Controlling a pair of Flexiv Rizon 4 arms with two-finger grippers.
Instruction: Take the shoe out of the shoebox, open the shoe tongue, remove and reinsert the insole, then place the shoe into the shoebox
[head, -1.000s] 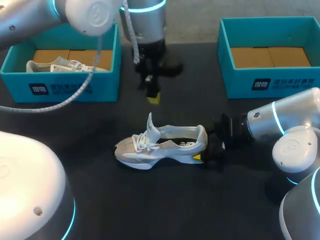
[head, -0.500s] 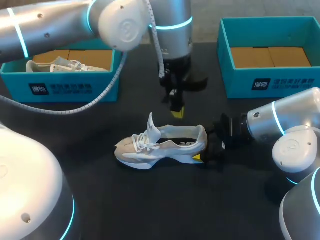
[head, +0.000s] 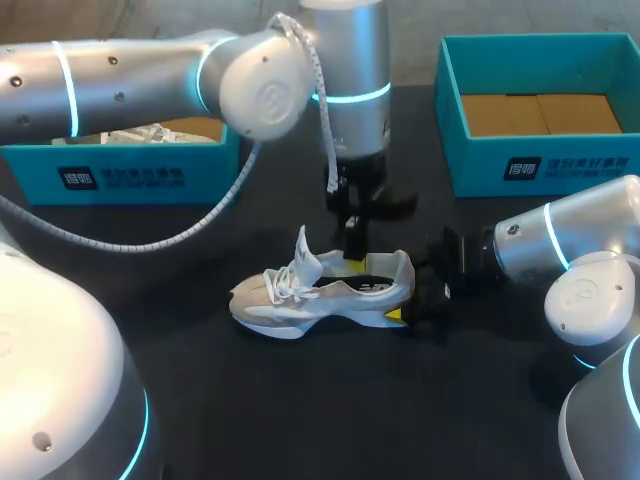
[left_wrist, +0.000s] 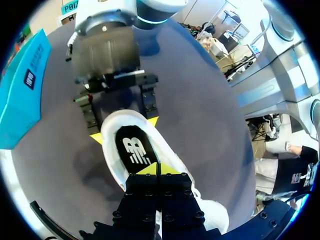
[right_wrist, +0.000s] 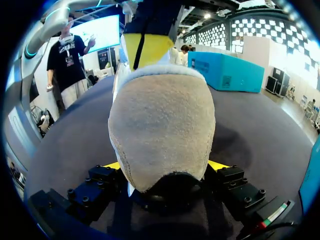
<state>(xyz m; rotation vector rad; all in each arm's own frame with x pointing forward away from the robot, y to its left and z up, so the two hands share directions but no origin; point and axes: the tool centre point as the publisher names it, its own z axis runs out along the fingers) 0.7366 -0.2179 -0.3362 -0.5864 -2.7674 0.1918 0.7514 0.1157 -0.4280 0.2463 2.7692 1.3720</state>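
Currently | shoe (head: 325, 290) upright on table (head: 300, 400), outside any box | right gripper (head: 408, 296) clamps its heel (right_wrist: 162, 125) | left gripper (head: 354, 262) clenched, empty, at the opening over insole (left_wrist: 134, 150) | risk: closed tips may skid off insole, or shove shoe from the heel clamp

White logo on insole (left_wrist: 134, 150); white print on left shoebox (head: 120, 178), right shoebox (head: 565, 167) fronts; not legible.
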